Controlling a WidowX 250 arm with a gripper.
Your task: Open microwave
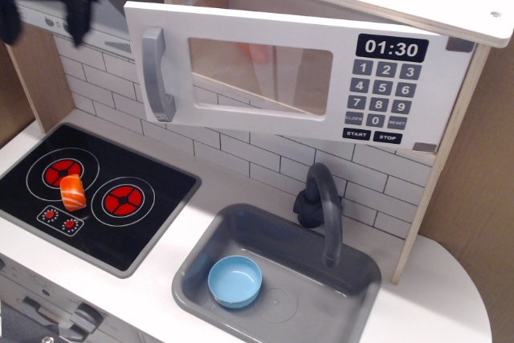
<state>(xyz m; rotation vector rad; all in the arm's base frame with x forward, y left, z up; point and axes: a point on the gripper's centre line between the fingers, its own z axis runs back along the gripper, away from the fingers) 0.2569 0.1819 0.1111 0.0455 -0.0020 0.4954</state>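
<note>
The microwave (297,78) sits up high under the white top shelf. Its white door is swung partly out toward us on the handle side, so a gap shows above it. The grey handle (155,74) is on the left of the door. The clock on the right reads 01:30, with number keys below.

The gripper (44,2) is blurry in the top left corner, away from the handle. Its two dark fingers (78,10) point down with a wide space between them, and they hold nothing.

Below on the left is a black stove (96,198) with an orange toy (72,191) on it. A grey sink (277,275) holds a blue bowl (234,281), beside a dark tap (321,206).
</note>
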